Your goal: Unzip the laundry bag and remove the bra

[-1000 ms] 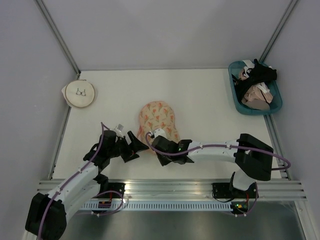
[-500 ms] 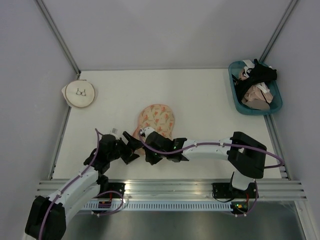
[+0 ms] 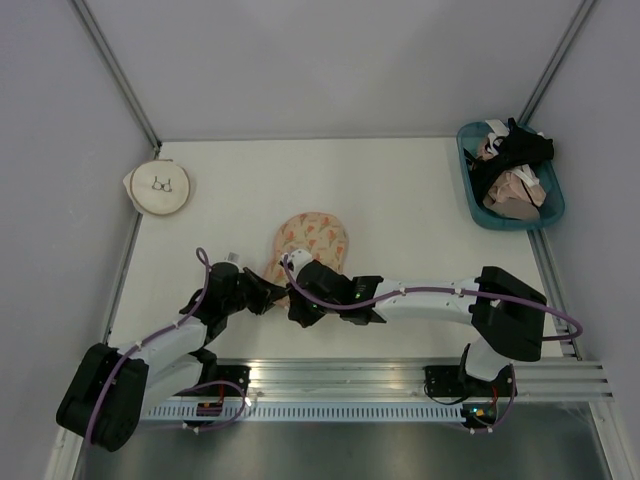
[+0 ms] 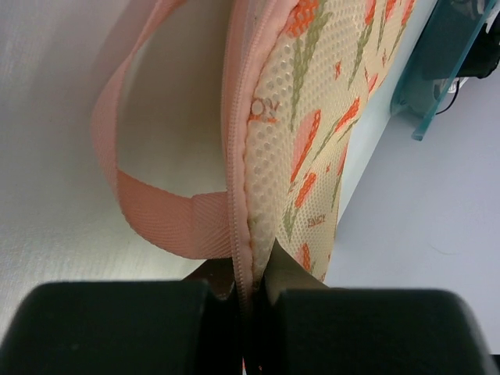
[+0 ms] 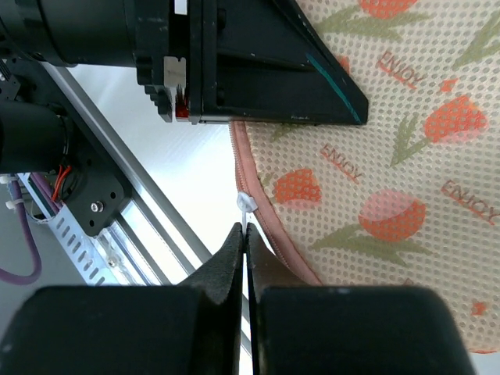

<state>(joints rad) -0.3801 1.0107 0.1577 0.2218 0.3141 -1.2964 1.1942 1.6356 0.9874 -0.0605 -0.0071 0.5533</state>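
Our left gripper (image 4: 251,275) pinches the near rim of the laundry bag (image 4: 312,133), which lies on the tabletop (image 3: 400,200). Our right gripper (image 5: 244,236), beside it on that rim, is pressed together on the white zipper pull (image 5: 246,203). We judge unzipping is only starting; next, the pull must be dragged around the rim. No bra shows.

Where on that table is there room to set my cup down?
Bare table lies between the round cream pouch and the laundry bag, between the bag and the teal basket, and along the back. Crowded: the bag's near end, where the left gripper and right gripper meet.
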